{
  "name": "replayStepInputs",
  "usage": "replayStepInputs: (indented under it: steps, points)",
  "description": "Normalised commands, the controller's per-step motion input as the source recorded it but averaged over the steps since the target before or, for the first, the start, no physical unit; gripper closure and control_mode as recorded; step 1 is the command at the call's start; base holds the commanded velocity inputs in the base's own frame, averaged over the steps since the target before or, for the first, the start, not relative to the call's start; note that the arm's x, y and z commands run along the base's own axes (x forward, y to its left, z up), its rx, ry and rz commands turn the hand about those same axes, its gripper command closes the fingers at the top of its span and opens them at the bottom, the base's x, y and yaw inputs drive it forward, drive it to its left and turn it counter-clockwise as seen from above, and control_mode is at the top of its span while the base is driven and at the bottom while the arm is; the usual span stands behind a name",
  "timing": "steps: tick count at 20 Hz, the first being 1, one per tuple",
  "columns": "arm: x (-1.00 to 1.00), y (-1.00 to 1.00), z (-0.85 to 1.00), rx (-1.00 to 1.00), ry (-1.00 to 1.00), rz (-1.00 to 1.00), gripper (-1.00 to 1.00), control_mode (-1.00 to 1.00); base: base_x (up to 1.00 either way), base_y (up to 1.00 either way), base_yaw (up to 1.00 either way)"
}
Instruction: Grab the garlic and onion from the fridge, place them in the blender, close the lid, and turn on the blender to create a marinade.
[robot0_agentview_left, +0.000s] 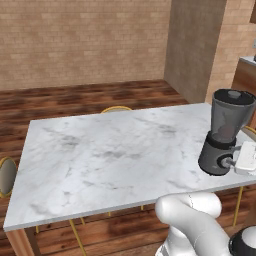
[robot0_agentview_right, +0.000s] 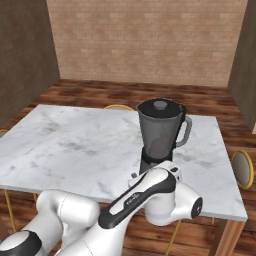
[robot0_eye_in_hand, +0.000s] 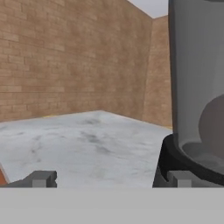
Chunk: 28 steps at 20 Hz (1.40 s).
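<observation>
Beside round dark base of smoky grey see-through blender (robot0_agentview_left: 223, 131), black lid (robot0_agentview_right: 161, 106) on: gripper (robot0_eye_in_hand: 112, 178) hovering, fingers spread wide, empty. Switching-on step likely; next, reaching silver knob (robot0_agentview_left: 226, 162).

No readable text, label, brand, number or sign appears anywhere — there are faint light marks on the dark band of the robot's forearm, lower middle of the right base view, too blurred to read.
</observation>
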Motion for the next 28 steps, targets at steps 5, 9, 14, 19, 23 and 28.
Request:
replayStepInputs:
  steps: [5,9,14,19,23,28]
  points:
    - [0.12,-0.05,-0.13,0.00,0.00,0.00,-1.00,-1.00,0.00,0.00,0.00]
    - [0.11,-0.12,-0.06,0.00,0.00,0.00,-1.00,-1.00,0.00,0.00,0.00]
    - [0.11,-0.04,-0.12,0.00,0.00,0.00,-1.00,-1.00,0.00,0.00,0.00]
    - [0.13,-0.01,-0.13,0.00,0.00,0.00,-1.00,-1.00,0.00,0.00,0.00]
    - [0.14,-0.03,-0.09,0.00,0.00,0.00,-1.00,-1.00,0.00,0.00,0.00]
    - [0.13,-0.05,-0.05,0.00,0.00,0.00,-1.00,-1.00,0.00,0.00,0.00]
